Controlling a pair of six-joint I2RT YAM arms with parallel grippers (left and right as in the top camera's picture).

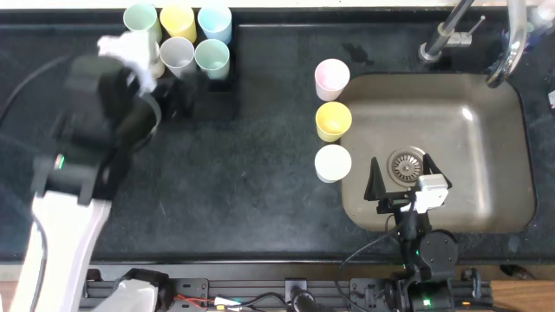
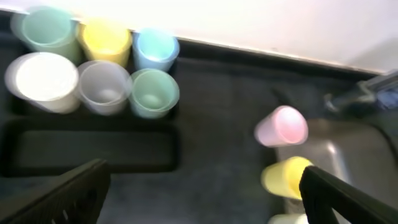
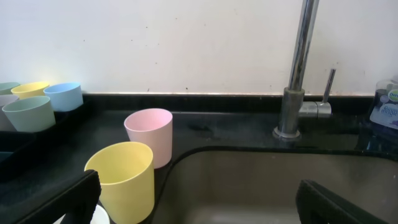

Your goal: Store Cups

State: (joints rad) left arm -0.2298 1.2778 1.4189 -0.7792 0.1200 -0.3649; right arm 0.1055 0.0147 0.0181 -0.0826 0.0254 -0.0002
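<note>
A black tray [image 1: 217, 102] at the back left of the counter holds several cups: green [image 1: 140, 17], yellow [image 1: 178, 19], blue [image 1: 214, 22], grey [image 1: 178, 54] and green [image 1: 212, 56]. The left wrist view also shows a white cup [image 2: 43, 81] in the tray [image 2: 93, 152]. My left gripper [image 2: 199, 208] hangs open and empty above the tray's bare front part. Beside the sink stand a pink cup [image 1: 331, 78], a yellow cup [image 1: 333, 121] and a white cup [image 1: 332, 163]. My right gripper [image 1: 403, 186] hangs open and empty above the sink, right of those cups [image 3: 121, 177].
The steel sink [image 1: 486, 113] takes up the right side, with its faucet [image 1: 447, 30] behind it. A bottle [image 3: 387, 106] stands at the far right by the wall. Dark counter [image 1: 260, 173] lies open between the tray and the sink.
</note>
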